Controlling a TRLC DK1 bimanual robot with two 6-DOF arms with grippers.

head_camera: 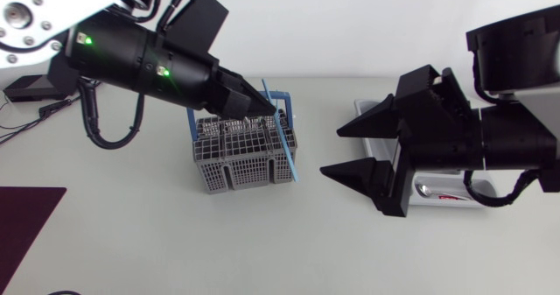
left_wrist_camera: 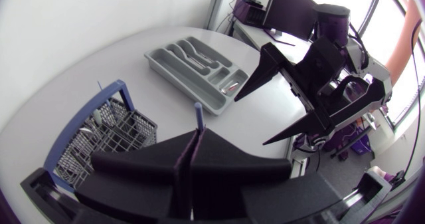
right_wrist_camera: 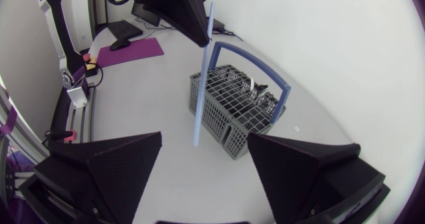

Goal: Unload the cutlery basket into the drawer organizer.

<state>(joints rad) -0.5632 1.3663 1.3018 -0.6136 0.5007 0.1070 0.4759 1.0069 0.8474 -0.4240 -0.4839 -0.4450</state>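
My left gripper [head_camera: 261,107] is shut on the upper end of a long thin blue cutlery piece [head_camera: 282,133], which hangs slanted over the right side of the grey wire cutlery basket [head_camera: 241,155]. The basket has a blue handle [right_wrist_camera: 255,61], and some pieces stand inside it. In the left wrist view the blue cutlery piece [left_wrist_camera: 198,117] pokes out past the closed fingers [left_wrist_camera: 180,174]. To the right, my right gripper [head_camera: 332,151] stands open, facing the piece from a short way off. In the right wrist view the blue piece [right_wrist_camera: 204,71] hangs ahead of the gap between the right gripper's [right_wrist_camera: 204,141] fingers. The grey drawer organizer [left_wrist_camera: 174,64] lies beyond.
The organizer [head_camera: 455,206] lies mostly under my right arm at the table's right, with a spoon [head_camera: 424,190] and a red-marked piece [left_wrist_camera: 232,84] in it. A dark purple mat [head_camera: 26,216] lies at the near left, and a black device with cables [head_camera: 31,87] at the far left.
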